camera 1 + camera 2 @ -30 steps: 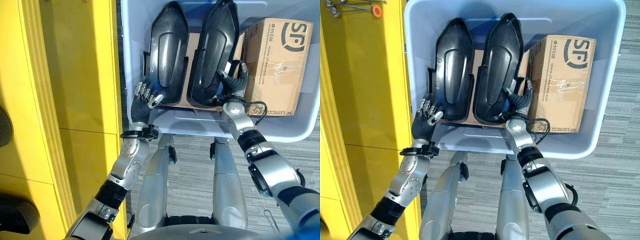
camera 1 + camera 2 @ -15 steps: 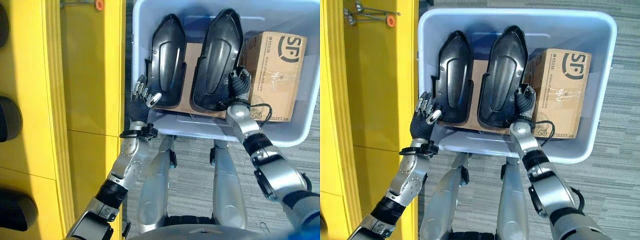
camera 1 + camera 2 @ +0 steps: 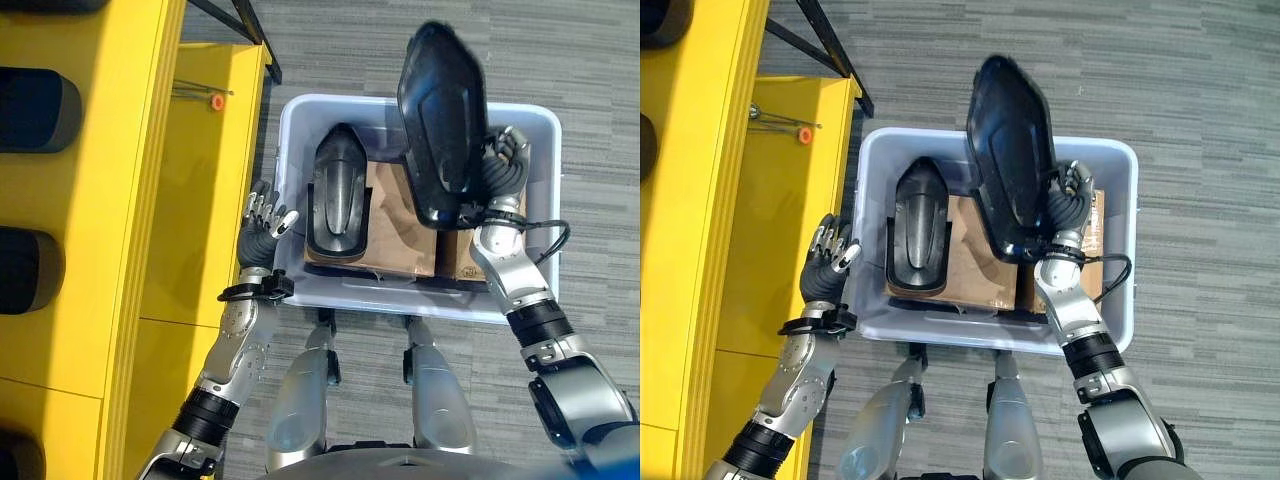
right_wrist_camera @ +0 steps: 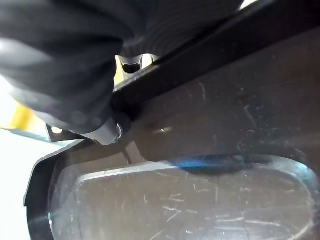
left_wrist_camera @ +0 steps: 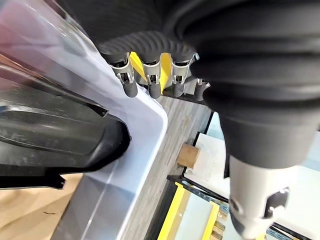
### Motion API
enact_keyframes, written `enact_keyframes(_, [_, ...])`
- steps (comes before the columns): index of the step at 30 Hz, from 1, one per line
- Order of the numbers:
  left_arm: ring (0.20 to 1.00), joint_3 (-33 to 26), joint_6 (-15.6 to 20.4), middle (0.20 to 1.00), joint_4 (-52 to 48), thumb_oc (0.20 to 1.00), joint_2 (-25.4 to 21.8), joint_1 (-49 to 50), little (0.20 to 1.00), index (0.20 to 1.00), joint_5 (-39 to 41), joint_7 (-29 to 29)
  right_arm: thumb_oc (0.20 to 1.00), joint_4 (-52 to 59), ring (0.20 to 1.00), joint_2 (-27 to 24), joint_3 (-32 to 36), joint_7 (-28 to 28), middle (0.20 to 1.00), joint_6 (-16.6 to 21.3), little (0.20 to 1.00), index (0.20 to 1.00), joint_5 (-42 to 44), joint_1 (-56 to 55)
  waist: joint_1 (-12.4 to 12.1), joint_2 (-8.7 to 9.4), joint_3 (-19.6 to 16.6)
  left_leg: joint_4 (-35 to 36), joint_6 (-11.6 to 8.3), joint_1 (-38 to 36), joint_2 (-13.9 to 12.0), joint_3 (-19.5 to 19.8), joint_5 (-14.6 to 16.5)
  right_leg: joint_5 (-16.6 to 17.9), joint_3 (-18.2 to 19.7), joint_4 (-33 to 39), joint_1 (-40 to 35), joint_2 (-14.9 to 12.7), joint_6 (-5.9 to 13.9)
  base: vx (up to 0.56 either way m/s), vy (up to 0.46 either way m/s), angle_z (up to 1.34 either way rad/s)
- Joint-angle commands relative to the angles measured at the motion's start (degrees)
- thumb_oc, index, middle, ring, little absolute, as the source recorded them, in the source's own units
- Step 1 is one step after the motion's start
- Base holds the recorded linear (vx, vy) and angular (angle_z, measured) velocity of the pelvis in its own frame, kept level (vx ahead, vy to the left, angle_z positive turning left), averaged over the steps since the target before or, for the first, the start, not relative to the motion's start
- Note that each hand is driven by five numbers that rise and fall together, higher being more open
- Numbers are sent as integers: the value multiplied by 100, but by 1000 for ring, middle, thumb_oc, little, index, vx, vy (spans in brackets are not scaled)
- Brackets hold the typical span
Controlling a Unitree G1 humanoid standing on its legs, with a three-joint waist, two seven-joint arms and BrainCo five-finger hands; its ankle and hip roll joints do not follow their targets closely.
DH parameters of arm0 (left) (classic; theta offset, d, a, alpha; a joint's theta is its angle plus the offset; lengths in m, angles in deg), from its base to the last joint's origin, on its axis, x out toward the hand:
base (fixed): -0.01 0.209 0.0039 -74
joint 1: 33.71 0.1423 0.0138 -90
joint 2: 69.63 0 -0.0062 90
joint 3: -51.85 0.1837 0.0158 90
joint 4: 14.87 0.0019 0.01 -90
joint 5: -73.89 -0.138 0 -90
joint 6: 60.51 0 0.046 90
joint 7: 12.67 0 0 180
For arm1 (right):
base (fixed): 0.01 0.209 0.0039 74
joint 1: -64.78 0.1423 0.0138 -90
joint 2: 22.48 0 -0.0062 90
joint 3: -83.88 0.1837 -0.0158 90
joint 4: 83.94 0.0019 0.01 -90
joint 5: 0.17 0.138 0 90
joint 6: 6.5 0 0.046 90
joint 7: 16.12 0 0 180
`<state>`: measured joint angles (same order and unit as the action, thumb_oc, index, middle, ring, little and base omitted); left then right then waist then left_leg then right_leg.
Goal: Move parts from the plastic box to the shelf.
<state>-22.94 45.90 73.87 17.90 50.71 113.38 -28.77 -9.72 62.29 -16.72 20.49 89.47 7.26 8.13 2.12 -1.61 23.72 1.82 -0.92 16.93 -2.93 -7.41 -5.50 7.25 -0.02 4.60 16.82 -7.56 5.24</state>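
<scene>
One black part (image 3: 442, 115) up, my right hand (image 3: 503, 170) curled round its edge. Second part (image 3: 337, 195) in box (image 3: 520, 118). Left hand (image 3: 262, 215) fingers loosely bent, holding nothing. Shelf (image 3: 100, 150) drop-off pending.

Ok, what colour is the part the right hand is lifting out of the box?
Glossy black part, clearest in the right eye view, held by the right hand.

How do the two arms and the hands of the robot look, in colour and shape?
Both arms are silver-grey metal with rounded segments and black bands at the joints. The left hand and the right hand have a dark ribbed cover over back and wrist, and silver fingers with dark tips. A black cable loops beside the right wrist.
</scene>
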Motion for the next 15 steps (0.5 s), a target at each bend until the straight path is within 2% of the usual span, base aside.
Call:
enact_keyframes(1, [1000, -102, 109, 1000, -141, 1000, -164, -16, 1000, 1000, 63, 187, 200, 303, 200, 81, 133, -24, 200, 382, 200, 200, -291, -41, -169, 163, -466, -358, -517, -212, -636, 178, 212, 88, -131, -585, 213, -533, 478, 54, -32, 8])
enact_keyframes(7, [1000, -228, 16, 1000, -106, 1000, -157, 221, 1000, 1000, 43, 304, 200, 910, 200, 138, 176, -253, 200, 495, 200, 200, -333, -429, -145, 231, -670, -342, -531, -478, -711, 131, 252, 4, -113, -576, -19, -482, 473, 30, -19, 1])
enact_keyframes(10, [1000, -331, -36, 1000, -73, 1000, -157, 395, 1000, 1000, 18, 410, 200, 1224, 200, 173, 182, -523, 200, 619, 200, 200, -66, -758, -112, 247, -832, -316, -544, -676, -752, 98, 278, -42, -101, -567, -177, -447, 472, 53, -22, -6])
enact_keyframes(12, [1000, -481, -128, 1000, 4, 1000, -161, 603, 1000, 1000, -9, 517, 200, 1527, 200, 215, 156, -955, 200, 782, 200, 200, 451, -1203, -60, 265, -1050, -271, -569, -965, -810, 19, 297, -110, -114, -572, -391, -408, 471, 87, -31, -14])
enact_keyframes(15, [1000, -587, -234, 1000, 39, 1000, -142, 805, 1000, 1000, 0, 663, 200, 1717, 200, 217, 109, -1387, 200, 828, 200, 200, 1079, -1564, -34, 254, -1291, -139, -595, -1257, -886, -32, 263, -210, -134, -590, -607, -351, 456, 66, -34, -13])
